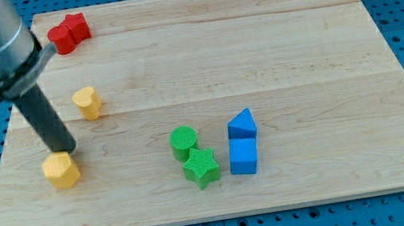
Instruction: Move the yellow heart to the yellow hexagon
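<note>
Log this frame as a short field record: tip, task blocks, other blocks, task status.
tip: my tip at the upper right edge of the yellow hexagon, apparently touching
yellow heart: above the hexagon, apart from it and from the rod
other blocks: red block at the view's top left; green cylinder, green star, blue triangle, blue cube clustered at centre
status: heart not yet at hexagon

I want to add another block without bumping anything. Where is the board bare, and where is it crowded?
Bare: the board's whole right side beyond the blue blocks, and the top middle right of the red blocks. Crowded: the left, where my tip touches the yellow hexagon below the yellow heart; and the green pair.
</note>
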Controlling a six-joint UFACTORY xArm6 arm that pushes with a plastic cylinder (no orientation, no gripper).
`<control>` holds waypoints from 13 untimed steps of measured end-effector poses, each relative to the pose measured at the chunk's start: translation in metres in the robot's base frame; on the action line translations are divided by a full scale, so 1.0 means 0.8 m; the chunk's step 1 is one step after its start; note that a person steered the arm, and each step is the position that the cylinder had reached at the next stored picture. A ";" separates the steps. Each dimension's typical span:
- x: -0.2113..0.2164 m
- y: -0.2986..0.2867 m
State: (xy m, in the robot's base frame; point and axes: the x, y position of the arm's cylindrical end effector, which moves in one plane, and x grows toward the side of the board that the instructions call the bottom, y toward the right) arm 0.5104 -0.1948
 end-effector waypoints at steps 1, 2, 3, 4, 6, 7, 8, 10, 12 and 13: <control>0.007 0.012; 0.026 0.084; 0.055 0.041; 0.039 0.058; -0.099 0.178; -0.110 0.083; -0.117 0.033; -0.147 0.026; -0.150 0.028; -0.182 -0.018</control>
State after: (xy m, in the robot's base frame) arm 0.3645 -0.2091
